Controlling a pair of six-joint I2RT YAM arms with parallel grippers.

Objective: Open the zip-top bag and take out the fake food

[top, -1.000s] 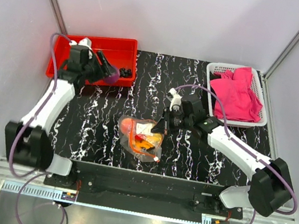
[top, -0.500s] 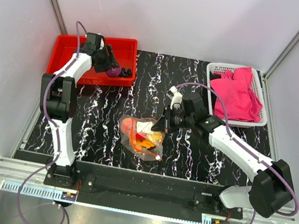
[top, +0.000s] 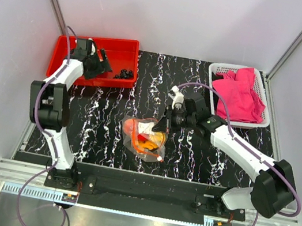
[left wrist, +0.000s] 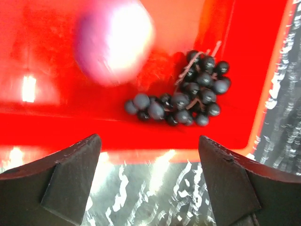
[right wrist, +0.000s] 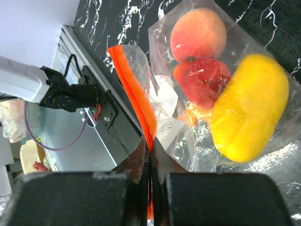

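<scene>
Right tool (right wrist: 149, 150) pinched shut on the orange zip strip (right wrist: 134, 89) of the zip-top bag (right wrist: 162, 101), presumably to hold its mouth up off the table (top: 102, 122), with peach (right wrist: 197, 33), red piece (right wrist: 202, 80) and yellow fruit (right wrist: 249, 113) inside; left tool (left wrist: 148, 139) gapes wide and empty over the red tray (left wrist: 56, 136), where a blurred purple piece (left wrist: 115, 40) shows beside dark grapes (left wrist: 183, 101).

Bright light; fake food (left wrist: 115, 40) motion-blurred.
</scene>
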